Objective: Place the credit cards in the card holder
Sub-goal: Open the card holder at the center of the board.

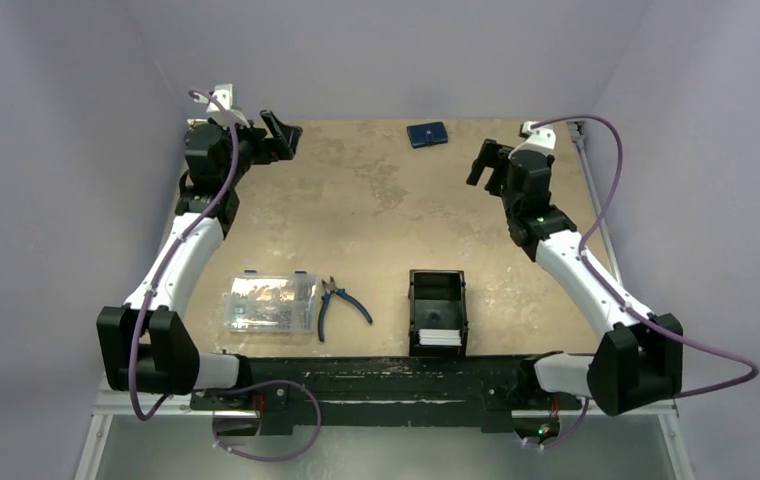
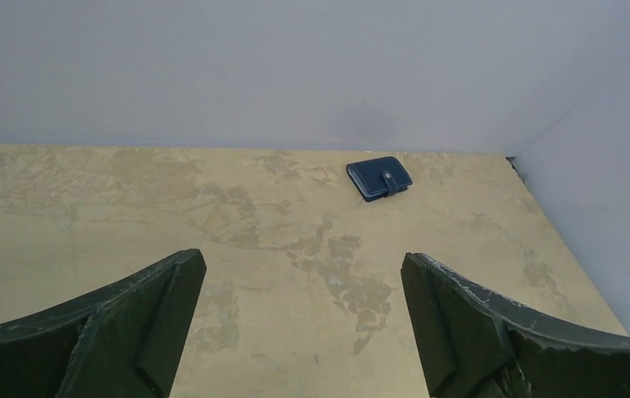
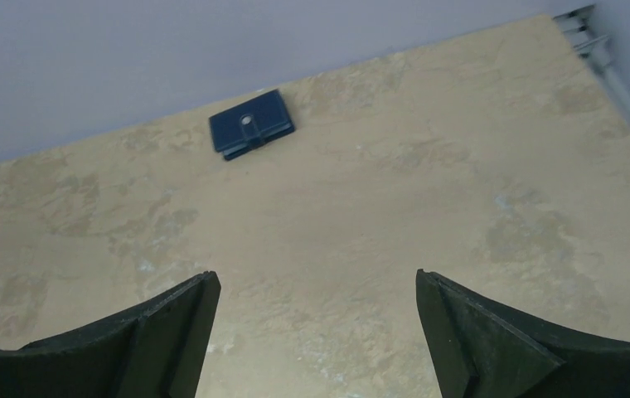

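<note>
The card holder [image 1: 426, 134], a small navy wallet folded shut with a strap, lies flat near the table's far edge; it shows too in the left wrist view [image 2: 379, 178] and the right wrist view [image 3: 251, 124]. White credit cards [image 1: 439, 336] lie stacked at the near end of a black open tray [image 1: 438, 290]. My left gripper [image 1: 281, 135] [image 2: 303, 265] hangs open at the far left, well left of the wallet, with nothing between its fingers. To the wallet's right my right gripper [image 1: 486, 160] [image 3: 317, 286] is open and holds nothing.
A clear plastic box [image 1: 271, 302] of small parts with blue clasps stands near the front left. Blue-handled pliers [image 1: 341, 303] lie between it and the tray. A metal rail [image 1: 588, 170] runs along the table's right edge; walls close the far and side edges.
</note>
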Available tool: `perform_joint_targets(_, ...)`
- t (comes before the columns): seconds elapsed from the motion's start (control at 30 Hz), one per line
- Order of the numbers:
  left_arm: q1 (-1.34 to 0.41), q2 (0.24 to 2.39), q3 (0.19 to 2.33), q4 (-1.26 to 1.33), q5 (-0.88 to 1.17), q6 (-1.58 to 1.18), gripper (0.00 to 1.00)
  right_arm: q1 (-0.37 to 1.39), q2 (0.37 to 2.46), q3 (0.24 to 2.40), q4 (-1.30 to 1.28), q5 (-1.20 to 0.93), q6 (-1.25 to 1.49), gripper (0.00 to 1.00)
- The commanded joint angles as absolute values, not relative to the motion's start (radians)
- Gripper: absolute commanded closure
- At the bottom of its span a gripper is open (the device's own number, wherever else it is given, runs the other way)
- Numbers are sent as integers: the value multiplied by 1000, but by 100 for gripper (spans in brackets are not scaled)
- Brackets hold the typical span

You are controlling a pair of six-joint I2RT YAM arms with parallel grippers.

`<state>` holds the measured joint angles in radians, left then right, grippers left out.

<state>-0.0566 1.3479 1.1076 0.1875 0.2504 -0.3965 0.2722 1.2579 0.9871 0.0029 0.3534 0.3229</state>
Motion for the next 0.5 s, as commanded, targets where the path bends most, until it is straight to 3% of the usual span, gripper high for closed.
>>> perform_joint_targets(0.0,-71,1353,1133,249,279,-383,2,269,1309,996,138,209,437,1)
perform_joint_targets(0.23,-84,1391,1138,252,329,-400,2,234,1574,1166,196,49,561,1)
perform_joint_targets(0.47,-125,1432,1146,253,357,-411,3,101,1881,1267,423,-255,831,1)
